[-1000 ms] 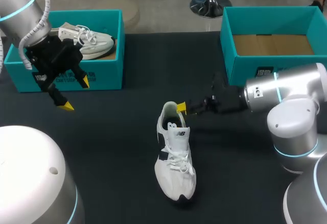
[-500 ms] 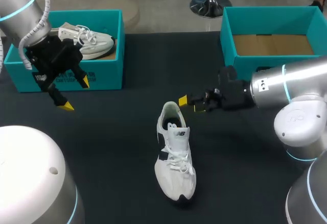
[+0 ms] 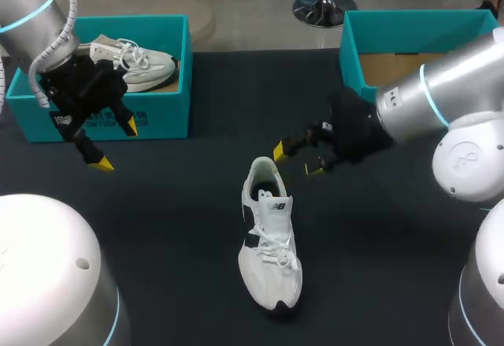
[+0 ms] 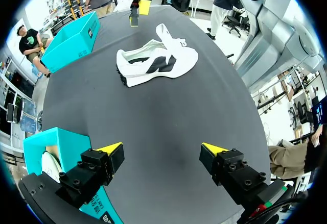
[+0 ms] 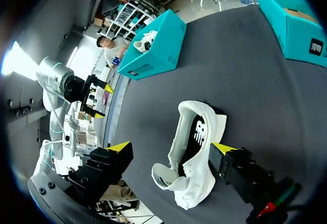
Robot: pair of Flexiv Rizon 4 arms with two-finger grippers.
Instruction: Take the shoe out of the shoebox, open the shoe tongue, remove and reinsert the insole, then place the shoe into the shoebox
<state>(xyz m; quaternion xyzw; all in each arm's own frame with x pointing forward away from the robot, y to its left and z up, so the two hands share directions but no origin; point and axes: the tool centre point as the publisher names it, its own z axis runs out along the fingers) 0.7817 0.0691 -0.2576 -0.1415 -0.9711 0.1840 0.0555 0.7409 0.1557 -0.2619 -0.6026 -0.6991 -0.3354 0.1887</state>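
On the dark desk [image 3: 173, 228] the white shoe [image 3: 270, 243] lies near the middle, outside both boxes, with its toe toward the robot and its heel toward the far edge. The right tool [image 3: 297, 160] hovers just beyond the heel, fingers wide apart and gripping nothing, and the right box [image 3: 350, 54] with its brown cardboard floor sits behind it. The left tool [image 3: 115, 146], also wide and holding nothing, hangs in front of the left box [image 3: 169, 109], where a second shoe [image 3: 138, 62] lies.

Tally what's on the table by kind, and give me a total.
Shoes: 2, the loose shoe and the boxed shoe
Teal shoeboxes: 2, the left box and the right box
Total: 4
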